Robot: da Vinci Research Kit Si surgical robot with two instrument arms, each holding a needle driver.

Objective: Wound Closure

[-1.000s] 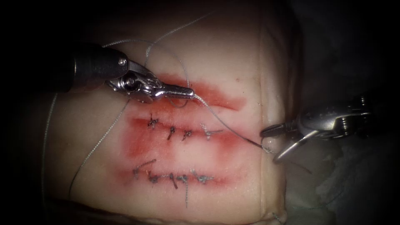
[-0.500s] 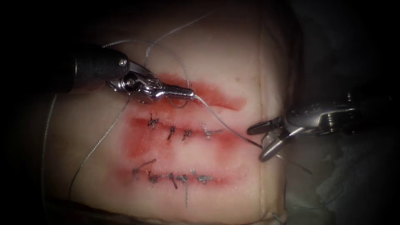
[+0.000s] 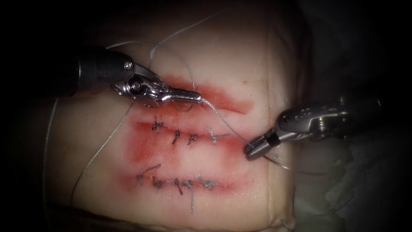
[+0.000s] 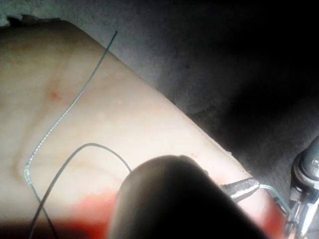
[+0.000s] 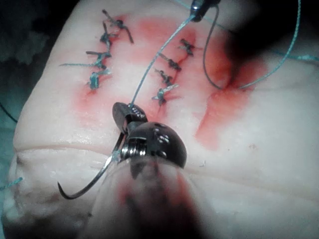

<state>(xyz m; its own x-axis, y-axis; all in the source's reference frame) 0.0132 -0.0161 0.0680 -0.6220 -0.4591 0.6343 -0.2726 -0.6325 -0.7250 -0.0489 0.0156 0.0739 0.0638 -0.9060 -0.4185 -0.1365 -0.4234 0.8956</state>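
Observation:
My left tool point(image 3: 195, 96) lies over the upper red cut point(image 3: 223, 101), its jaws shut on the thread point(image 3: 223, 121). From there the thread runs taut down and right to my right tool point(image 3: 254, 151) at the tissue's right edge. The right jaws are shut on the curved needle point(image 5: 94, 181) near its tail, where the thread joins. The needle point(image 3: 279, 163) hangs free outside the tissue, its point away from the cut. In the right wrist view the right tool point(image 5: 122, 117) is near, and the left tool's tip point(image 5: 202, 9) is far.
Two stitched rows point(image 3: 189, 137) point(image 3: 180, 184) with cut thread ends lie below the upper cut, ringed by red fluid. Loose thread loops point(image 3: 171, 56) over the tissue's top and trails down the left side point(image 3: 98, 150). The tissue's right edge point(image 3: 270, 86) drops off beside the right tool.
The right tool moved left and down toward the tissue's edge, and its open jaws shut on the needle near its tail. The left tool kept its place and its hold on the thread.

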